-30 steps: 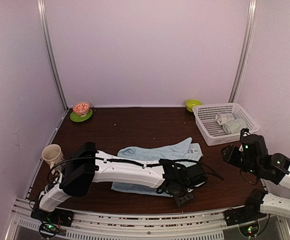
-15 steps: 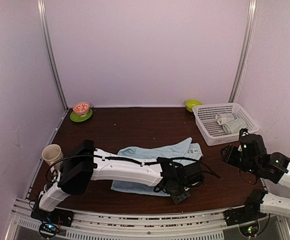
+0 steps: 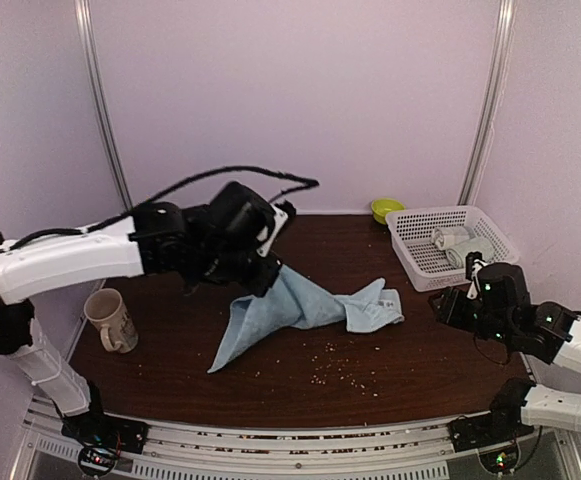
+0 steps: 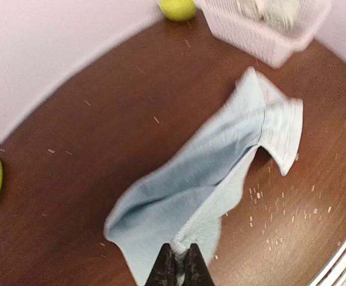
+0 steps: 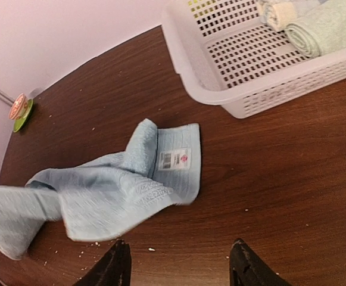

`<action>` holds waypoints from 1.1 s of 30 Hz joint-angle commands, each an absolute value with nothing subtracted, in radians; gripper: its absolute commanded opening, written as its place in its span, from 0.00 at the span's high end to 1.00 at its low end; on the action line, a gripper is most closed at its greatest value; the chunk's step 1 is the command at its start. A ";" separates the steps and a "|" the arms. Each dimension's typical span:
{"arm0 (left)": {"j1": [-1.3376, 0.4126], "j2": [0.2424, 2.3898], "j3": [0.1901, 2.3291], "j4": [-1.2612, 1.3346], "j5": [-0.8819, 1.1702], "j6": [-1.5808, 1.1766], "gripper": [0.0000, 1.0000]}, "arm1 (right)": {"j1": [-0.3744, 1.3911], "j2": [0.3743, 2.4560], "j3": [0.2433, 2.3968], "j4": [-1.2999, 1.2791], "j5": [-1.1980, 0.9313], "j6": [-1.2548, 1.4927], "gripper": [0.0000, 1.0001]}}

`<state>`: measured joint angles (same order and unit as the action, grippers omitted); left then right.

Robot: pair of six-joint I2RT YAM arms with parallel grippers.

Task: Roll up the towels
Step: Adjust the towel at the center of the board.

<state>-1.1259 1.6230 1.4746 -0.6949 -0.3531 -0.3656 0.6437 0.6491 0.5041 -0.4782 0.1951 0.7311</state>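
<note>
Above the table's (image 3: 440, 365) middle, left gripper (image 4: 177, 257): jaws pressed together on an edge of the light blue towel (image 3: 305, 303), which hangs from it, its labelled far end lying on the wood. At the right edge, right gripper (image 5: 180, 253): jaws apart, holding nothing, hovering near the white basket (image 3: 406, 247). A sage-green towel (image 5: 324, 30) lies rolled inside the basket. Crumbs (image 3: 342, 371) dot the wood near the blue towel.

light blue towel (image 3: 300, 305) now partly aloft in the raised left gripper (image 4: 178, 255)
</note>
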 commanded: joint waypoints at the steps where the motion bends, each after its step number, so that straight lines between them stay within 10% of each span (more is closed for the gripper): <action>1: -1.132 1.472 1.494 -0.719 -0.529 -0.317 1.00 | 0.651 0.750 0.502 -0.332 0.032 0.695 0.44; 15: -1.115 1.421 1.360 -0.740 -0.581 -0.400 1.00 | 0.865 1.106 0.623 -0.137 0.003 0.657 0.43; 33: -1.118 1.108 1.090 -0.896 -0.578 -0.580 1.00 | 0.732 1.606 1.004 -0.116 -0.198 0.653 0.40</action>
<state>-1.1164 1.2293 1.0969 -0.8738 -0.5209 -0.5392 0.7349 1.5730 0.9833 -0.0994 -0.0731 0.6388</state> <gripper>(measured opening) 0.014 0.599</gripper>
